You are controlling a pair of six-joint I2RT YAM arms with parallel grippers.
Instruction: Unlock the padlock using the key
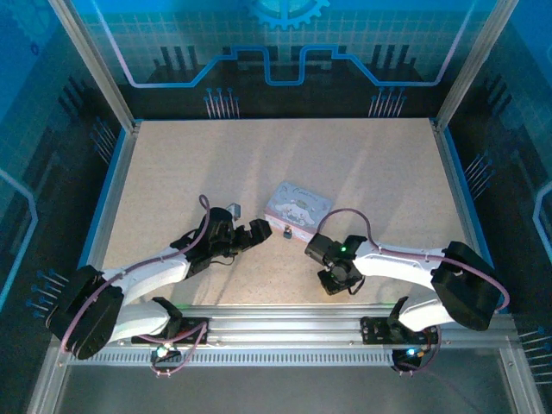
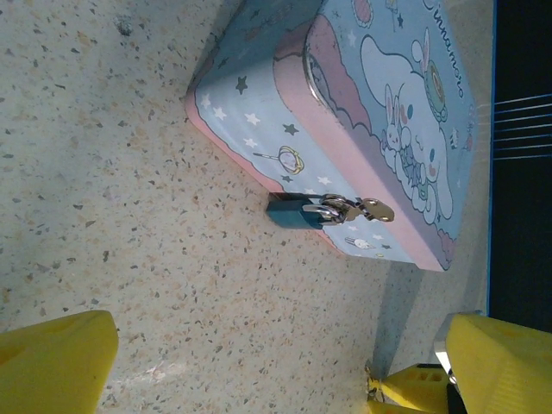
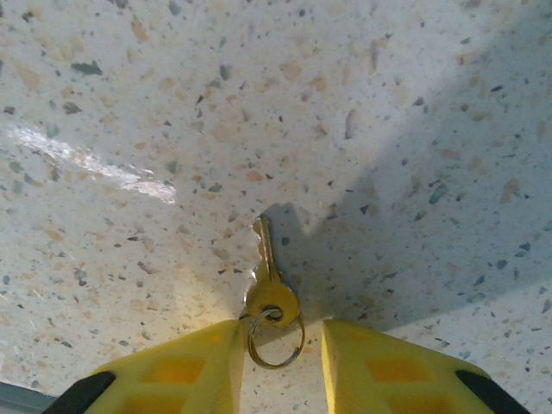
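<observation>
The padlock (image 2: 293, 213), small and dark blue, hangs by its silvery shackle from the latch on the front of the pastel tin (image 2: 379, 112); from above the padlock (image 1: 286, 231) sits at the tin's near edge. My left gripper (image 2: 276, 379) is wide open and short of the padlock, one yellow finger (image 2: 52, 362) at each side of the view. The key (image 3: 269, 276) lies flat on the table with its ring (image 3: 276, 341) toward me. My right gripper (image 3: 280, 362) points down over it, fingers (image 3: 172, 371) apart, the ring and the key's head in the gap between them.
The cartoon-lidded tin (image 1: 297, 207) stands mid-table between the two grippers (image 1: 246, 233) (image 1: 335, 278). A small grey object (image 1: 233, 208) lies just beyond my left gripper. Raised blue walls (image 1: 110, 181) border the speckled table (image 1: 362, 164).
</observation>
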